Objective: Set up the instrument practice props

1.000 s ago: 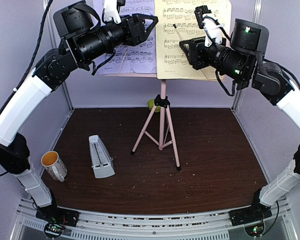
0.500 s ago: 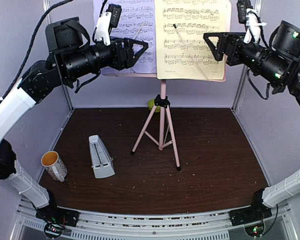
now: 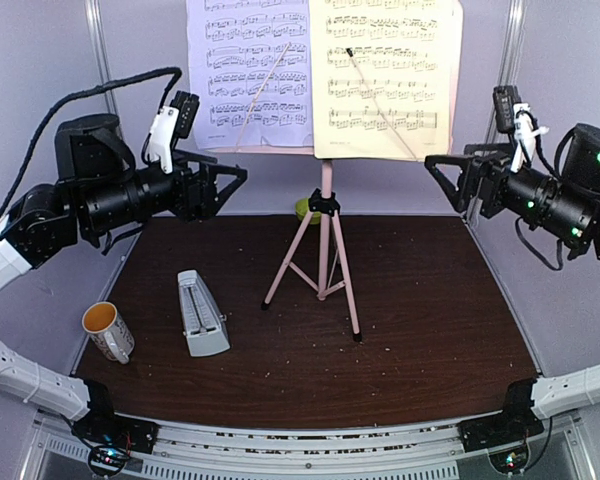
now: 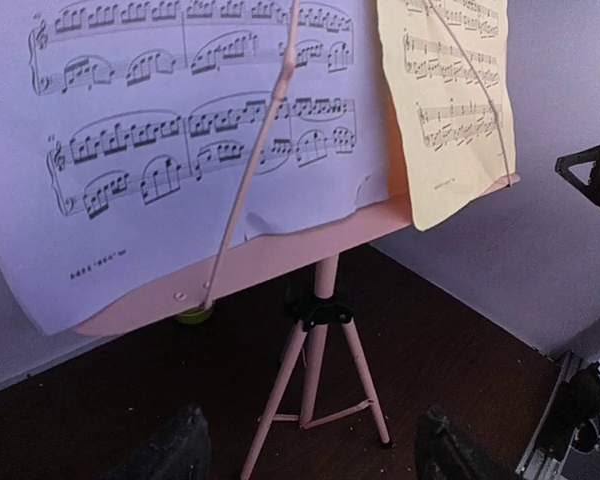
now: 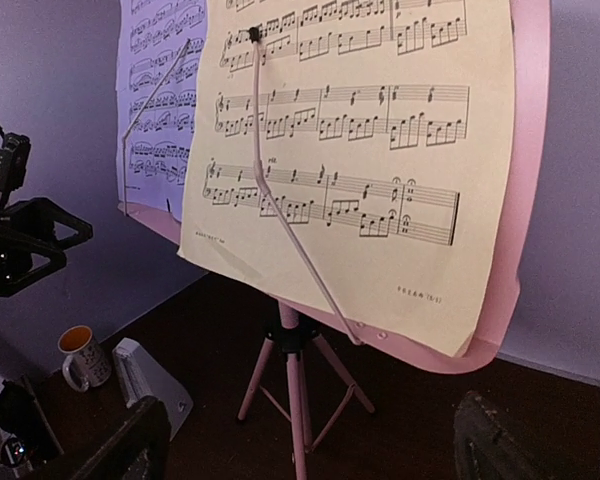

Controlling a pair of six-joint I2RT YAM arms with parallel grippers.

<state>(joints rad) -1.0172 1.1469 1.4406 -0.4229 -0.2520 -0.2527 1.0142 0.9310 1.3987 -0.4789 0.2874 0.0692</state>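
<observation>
The pink music stand (image 3: 325, 250) stands on its tripod at the back middle of the table. On its desk lean a lavender page (image 3: 248, 75) on the left and a pale-yellow page (image 3: 385, 75) on the right, each with a thin wire arm across it. The grey metronome (image 3: 201, 314) stands upright at the front left. My left gripper (image 3: 230, 190) hovers open left of the stand, below the lavender page (image 4: 130, 200), holding nothing. To the right of the stand my right gripper (image 3: 442, 182) also hangs open and empty, facing the yellow page (image 5: 380, 150).
A white mug (image 3: 107, 331) with an orange inside sits left of the metronome near the left wall. A lime-green bowl (image 3: 302, 209) peeks out behind the stand's pole. Purple walls close in the table on three sides.
Both arms have drawn back and down from the pages, left arm leftward and right arm rightward. Both sets of jaws have opened wider. The pages stay on the stand.
</observation>
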